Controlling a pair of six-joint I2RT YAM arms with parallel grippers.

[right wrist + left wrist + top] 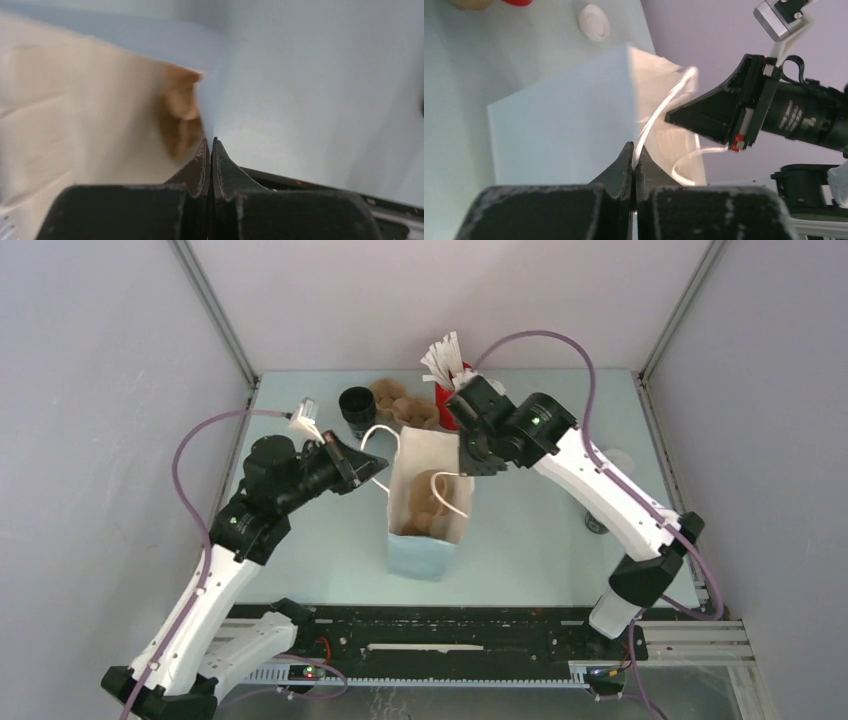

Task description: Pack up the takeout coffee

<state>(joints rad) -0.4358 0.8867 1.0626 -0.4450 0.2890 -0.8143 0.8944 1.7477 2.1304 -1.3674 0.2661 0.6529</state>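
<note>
The left gripper (pixel 634 150) pinches the handle (pixel 664 107) of the bag (pixel 564 130), the right gripper (pixel 210 145) is clamped shut at its rim; the bag is likely being held open, and one must let go to fetch the coffee.

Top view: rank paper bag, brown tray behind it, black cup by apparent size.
1. paper bag
2. brown tray, partly hidden behind the bag
3. black cup, clearly smallest

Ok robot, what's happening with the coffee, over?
Left gripper shut on bag handle. Right gripper shut at bag rim. Lidded coffee not in sight. Brown carrier sits inside.
</note>
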